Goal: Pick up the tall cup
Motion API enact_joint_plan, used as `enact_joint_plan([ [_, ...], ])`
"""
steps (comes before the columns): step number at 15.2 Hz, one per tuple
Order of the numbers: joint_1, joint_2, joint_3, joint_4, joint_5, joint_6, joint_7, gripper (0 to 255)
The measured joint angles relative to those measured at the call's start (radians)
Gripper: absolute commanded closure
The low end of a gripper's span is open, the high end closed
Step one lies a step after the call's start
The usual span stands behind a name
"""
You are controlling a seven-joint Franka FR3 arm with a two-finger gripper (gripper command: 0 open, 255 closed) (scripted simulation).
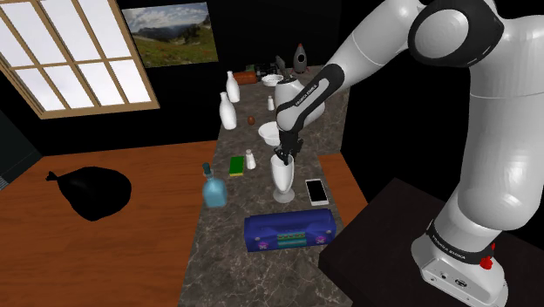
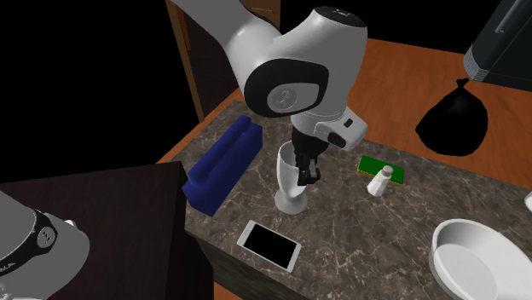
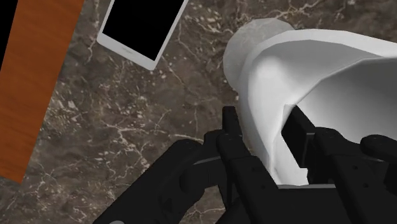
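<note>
Gripping only one side of the tall white footed cup point(image 1: 283, 179) point(image 2: 290, 181) point(image 3: 331, 76) is the weak point. The black two-finger gripper point(image 1: 286, 158) point(image 2: 305, 173) point(image 3: 264, 121) comes down from above, clenched on the cup's wall at the rim, one finger inside the bowl and one outside. The cup's foot rests on the dark marbled counter point(image 1: 222, 262) point(image 2: 367, 226) point(image 3: 127, 127).

A hold this far off centre will probably let the cup swing or slide between the pads once its weight hangs from them. Any sideways drag before the foot lifts could tip it, since it is tall on a narrow base.

The cup stands near the counter's long edge on the stand's side. A white smartphone with a black screen point(image 1: 316, 192) point(image 2: 268, 245) point(image 3: 141, 28) lies between the cup and that edge, so a dropped cup may hit it or roll off to the wooden floor. A long blue box point(image 1: 290, 231) point(image 2: 223, 164) sits near the foot, toward the counter's end by the black stand point(image 1: 375, 253).

On the other side, a small white shaker point(image 1: 250, 159) point(image 2: 381, 181) and a flat green pad point(image 1: 236, 165) point(image 2: 379, 166) lie toward the far long edge, apart from the cup. Straight up looks like the freest way out, as nothing hangs over the cup but the arm.
</note>
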Motion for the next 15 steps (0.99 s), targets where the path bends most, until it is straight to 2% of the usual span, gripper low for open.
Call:
enact_joint_plan([
  [8,0.000,0.000,0.000,0.000,0.000,0.001,0.000,255],
  [15,-0.003,-0.057,0.003,0.009,0.006,-0.066,-0.003,255],
])
